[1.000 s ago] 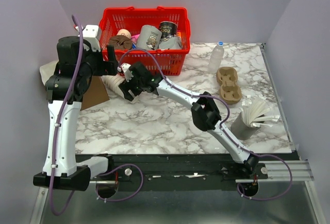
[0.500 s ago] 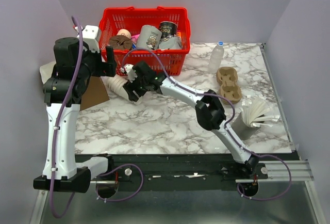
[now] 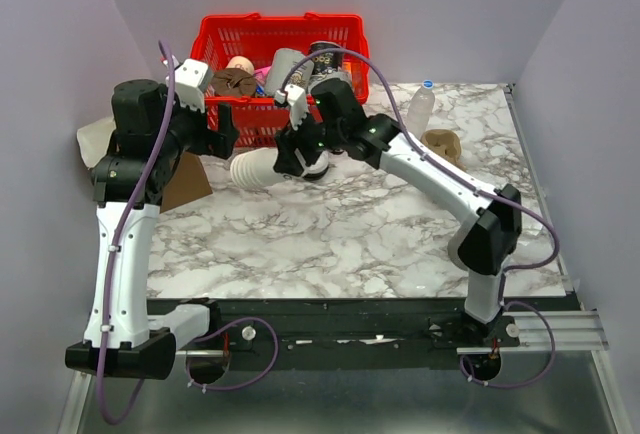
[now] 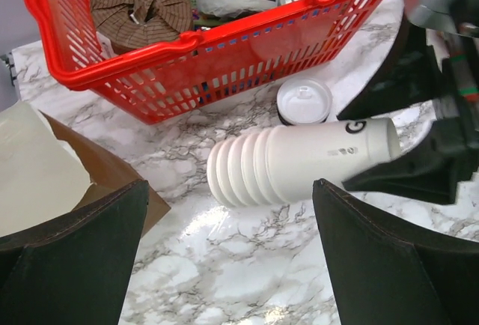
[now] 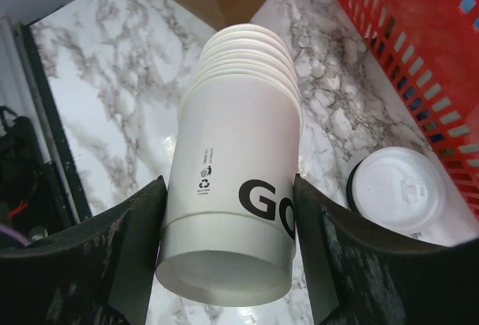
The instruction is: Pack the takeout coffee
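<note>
The right gripper (image 5: 228,213) pinches the stack of cups (image 4: 292,164), which lies at the centre of the frame, near its base. The left gripper (image 4: 224,257) hangs above it with jaws spread wide. The lidded coffee cup (image 4: 304,102) sits just above the stack, beside the red basket (image 4: 224,48). Probably the stack must go aside: squeeze gently, because paper crushes, and do not knock the coffee.

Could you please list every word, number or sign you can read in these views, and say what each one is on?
"GO", the rest hidden: large black letters on the outermost cup of the stack of paper cups.
small symbols with fine print beside those letters: too small to read.
Print on the grey mug in the red basket: too blurred to read.
</note>
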`<state>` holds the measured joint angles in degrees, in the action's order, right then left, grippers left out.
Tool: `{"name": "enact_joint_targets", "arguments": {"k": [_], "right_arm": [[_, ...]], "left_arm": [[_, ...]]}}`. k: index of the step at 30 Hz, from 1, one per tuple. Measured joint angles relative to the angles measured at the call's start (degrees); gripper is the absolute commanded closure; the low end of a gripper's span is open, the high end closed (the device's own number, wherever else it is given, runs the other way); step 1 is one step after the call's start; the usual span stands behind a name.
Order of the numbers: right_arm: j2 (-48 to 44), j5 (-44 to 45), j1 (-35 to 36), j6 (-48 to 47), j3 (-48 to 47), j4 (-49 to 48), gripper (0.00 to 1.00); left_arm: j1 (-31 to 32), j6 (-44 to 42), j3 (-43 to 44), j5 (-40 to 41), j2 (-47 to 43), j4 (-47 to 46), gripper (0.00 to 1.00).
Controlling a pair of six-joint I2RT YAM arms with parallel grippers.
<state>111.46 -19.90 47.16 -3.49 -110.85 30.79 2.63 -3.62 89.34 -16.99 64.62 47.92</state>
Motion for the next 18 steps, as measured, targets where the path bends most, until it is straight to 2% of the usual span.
{"name": "enact_joint_targets", "arguments": {"k": [6, 12, 15, 16, 18], "right_arm": [[-4.5, -3.69, -0.04, -1.36, 9.18, 0.2, 0.55], [-6.97, -4.83, -0.83, -4.85, 22.05, 1.88, 0.53], [-9.75, -5.05, -1.16, -6.8, 27.43, 1.62, 0.48], [-10.82, -5.07, -1.18, -7.43, 29.29, 1.18, 0.42], [-13.11, -5.05, -1.46, -8.98, 32.87, 0.57, 0.37]], "left_arm": [[0.0, -0.2, -3.87, -4.9, -0.72, -0.87, 0.02], [0.0, -1.27, -14.62, -8.72, -3.52, -0.44, 0.02], [0.0, -1.33, -20.02, -9.97, -4.68, -0.85, 0.02], [0.0, -1.31, -21.35, -10.51, -4.94, -1.03, 0.02], [0.0, -1.31, -22.82, -11.5, -5.11, -1.2, 0.02]]}}
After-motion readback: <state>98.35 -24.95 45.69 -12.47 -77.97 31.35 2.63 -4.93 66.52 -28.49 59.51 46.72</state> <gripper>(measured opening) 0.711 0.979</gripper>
